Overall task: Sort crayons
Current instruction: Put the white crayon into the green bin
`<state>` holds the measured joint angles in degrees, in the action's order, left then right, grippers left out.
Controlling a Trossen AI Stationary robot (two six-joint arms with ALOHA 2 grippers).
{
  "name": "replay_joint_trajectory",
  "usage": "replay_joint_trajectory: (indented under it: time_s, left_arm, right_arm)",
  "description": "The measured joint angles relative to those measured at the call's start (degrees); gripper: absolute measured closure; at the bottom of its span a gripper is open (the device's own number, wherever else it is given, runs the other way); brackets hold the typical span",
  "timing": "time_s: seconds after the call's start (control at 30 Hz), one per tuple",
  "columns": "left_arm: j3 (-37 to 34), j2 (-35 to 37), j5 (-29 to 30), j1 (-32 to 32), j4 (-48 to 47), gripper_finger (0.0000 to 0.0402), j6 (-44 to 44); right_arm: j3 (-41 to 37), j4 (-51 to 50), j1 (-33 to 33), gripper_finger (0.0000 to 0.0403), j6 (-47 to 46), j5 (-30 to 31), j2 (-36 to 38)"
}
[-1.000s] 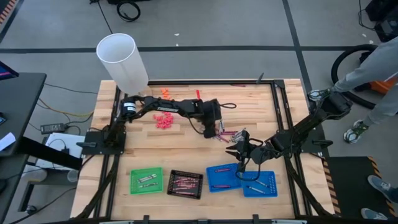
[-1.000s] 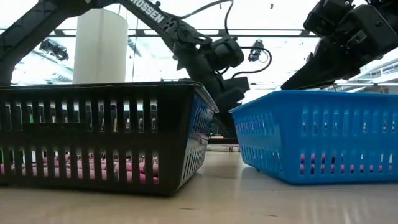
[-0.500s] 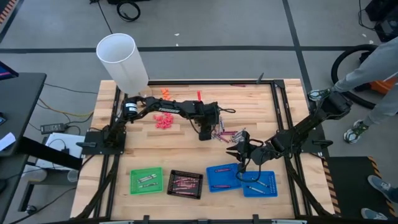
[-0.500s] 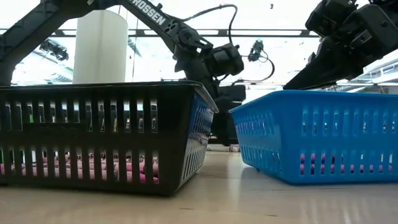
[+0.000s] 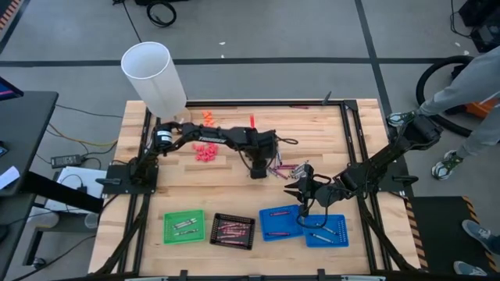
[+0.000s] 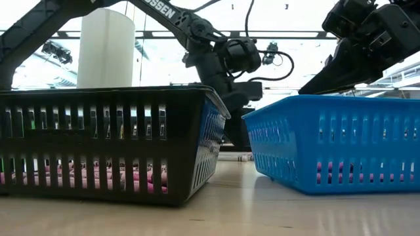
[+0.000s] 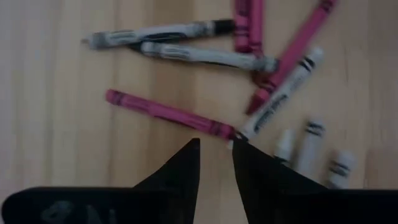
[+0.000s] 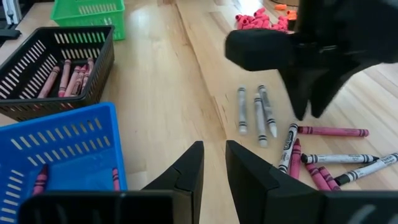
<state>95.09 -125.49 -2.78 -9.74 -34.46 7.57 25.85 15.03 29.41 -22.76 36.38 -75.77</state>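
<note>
Loose crayons (image 5: 283, 168), pink, maroon and silver-grey, lie in a heap on the wooden table near its middle. They also show in the left wrist view (image 7: 186, 55) and in the right wrist view (image 8: 292, 146). My left gripper (image 5: 258, 170) points down just left of the heap, narrowly open and empty. Its fingertips (image 7: 216, 144) stand beside one end of a pink crayon (image 7: 168, 114). My right gripper (image 5: 299, 190) hovers over the blue trays' far edge, narrowly open and empty (image 8: 213, 146).
A green tray (image 5: 183, 226), a black tray (image 5: 233, 230) holding pink crayons and two blue trays (image 5: 281, 222) stand along the near edge. A tall white cylinder (image 5: 154, 74) stands at the far left. Chunky pink pieces (image 5: 205, 152) and orange pieces (image 5: 207, 117) lie nearby. A person stands beyond the right edge.
My left gripper has gone down toward the table and a little toward the left and near edges, ending beside the crayon heap. The crayons and my right gripper have kept still.
</note>
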Motion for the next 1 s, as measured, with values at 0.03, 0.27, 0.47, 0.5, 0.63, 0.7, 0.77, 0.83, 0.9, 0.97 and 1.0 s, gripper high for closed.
replay_joint_trajectory:
  time_s: [0.03, 0.27, 0.47, 0.5, 0.63, 0.7, 0.77, 0.83, 0.9, 0.97, 1.0]
  left_arm:
    - [0.2, 0.0, 0.1, 0.0, 0.0, 0.0297, -1.3]
    - [0.1, -0.4, 9.8, 1.5, 2.6, 0.0291, -15.9]
    - [0.1, -0.6, 15.4, 3.7, 8.2, 0.0249, -22.0]
    - [0.1, -0.6, 15.6, 3.8, 8.5, 0.024, -23.1]
    - [0.0, -0.6, 14.4, 4.0, 6.5, 0.0218, -21.4]
    - [-0.1, 0.1, 14.3, 4.8, 3.5, 0.0218, -18.7]
    - [0.0, 1.2, 14.2, 6.6, 2.8, 0.0221, -15.1]
    - [0.0, 2.6, 14.1, 8.8, 0.3, 0.0225, -10.8]
    - [0.1, 3.6, 14.1, 11.0, -1.1, 0.023, -7.3]
    - [0.1, 4.2, 14.2, 13.0, -3.6, 0.0233, -5.2]
    - [0.0, 4.7, 14.3, 13.8, -5.2, 0.0234, -4.6]
  right_arm:
    - [0.0, 0.1, 0.0, 0.0325, 0.0, 0.0, 0.0]
    - [0.0, 0.4, 0.0, 0.0325, 0.0, 0.0, 0.0]
    - [0.0, 1.2, 0.0, 0.0325, 0.0, 0.0, 0.0]
    - [0.0, 1.5, 0.0, 0.0325, 0.0, -0.1, 0.0]
    - [0.0, 1.9, 0.2, 0.0325, 0.0, -0.3, 0.0]
    - [0.0, 1.9, 0.5, 0.0325, 0.0, -0.4, 0.0]
    - [0.0, 1.8, 0.6, 0.0325, 0.0, -0.4, 0.0]
    - [0.0, 1.6, 0.6, 0.0325, -0.2, -0.4, 0.0]
    - [0.0, 1.0, 0.8, 0.0325, -0.8, -0.4, 0.0]
    - [0.0, 0.9, 1.1, 0.0325, -1.0, -0.4, 0.0]
    - [0.1, 0.9, 1.3, 0.0325, -1.1, -0.4, 0.0]
